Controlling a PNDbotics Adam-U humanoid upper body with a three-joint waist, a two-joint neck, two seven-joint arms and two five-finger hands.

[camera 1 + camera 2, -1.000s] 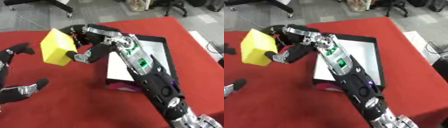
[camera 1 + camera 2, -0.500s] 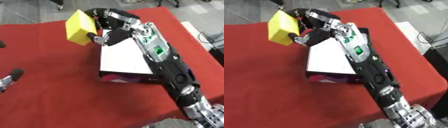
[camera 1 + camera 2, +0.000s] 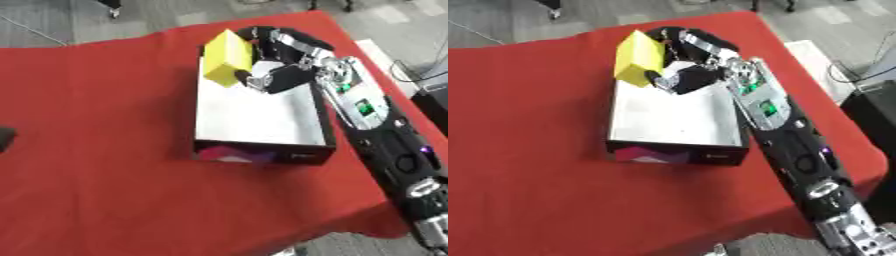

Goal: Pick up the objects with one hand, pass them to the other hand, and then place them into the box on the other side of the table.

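Right hand (image 3: 278,75) fingers curled around yellow rectangular block (image 3: 227,58), held above far end of shallow black-walled, white-floored box (image 3: 257,119) on red tablecloth (image 3: 96,125). Left hand out of sight but for a fingertip at the left edge.

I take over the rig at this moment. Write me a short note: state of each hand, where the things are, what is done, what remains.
Right hand: shut on the yellow block, holding it over the far end of the box.
Left hand: only a fingertip in view, at the left edge.
Box: open, on the red tablecloth at the robot's right side; its white floor looks bare.
Done: the block is in the right hand and above the box.
Left: lower the block, open the hand, withdraw the arm.
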